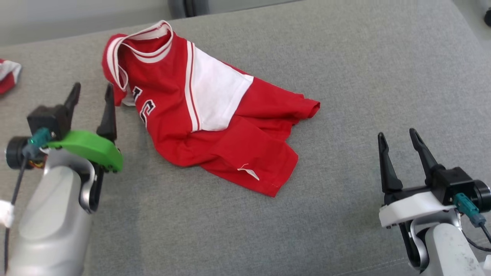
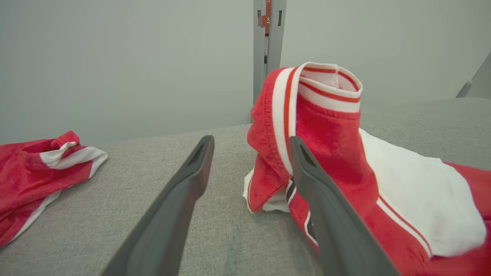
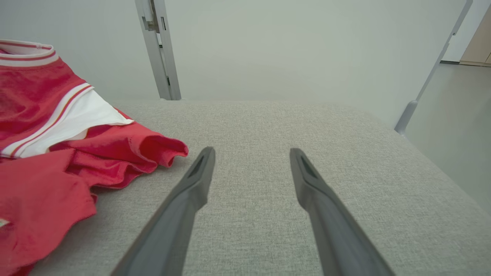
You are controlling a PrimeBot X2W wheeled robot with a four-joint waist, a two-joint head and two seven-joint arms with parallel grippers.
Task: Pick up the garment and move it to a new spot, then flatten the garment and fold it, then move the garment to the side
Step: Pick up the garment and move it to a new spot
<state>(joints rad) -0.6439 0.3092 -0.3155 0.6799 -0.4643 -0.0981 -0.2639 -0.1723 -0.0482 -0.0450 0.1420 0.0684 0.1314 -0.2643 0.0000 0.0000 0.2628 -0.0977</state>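
Jersey (image 1: 207,115) lay crumpled on cushion (image 1: 364,57). Left end effector (image 1: 93,89) was spread beside collar (image 1: 151,36). Right end effector (image 1: 397,135) was spread, well apart.

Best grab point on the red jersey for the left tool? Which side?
Probably the striped collar of the jersey: it stands up off the grey cushion as a ridge. Come from the robot's left, where the open left tool sits beside it, and pinch the trim.

- The left gripper (image 2: 251,141) stood open over a cushion (image 2: 215,230).
- The shirt (image 2: 333,153) lay at 3 o'clock beside one finger.
- Another red cloth (image 2: 34,176) lay at 9 o'clock.
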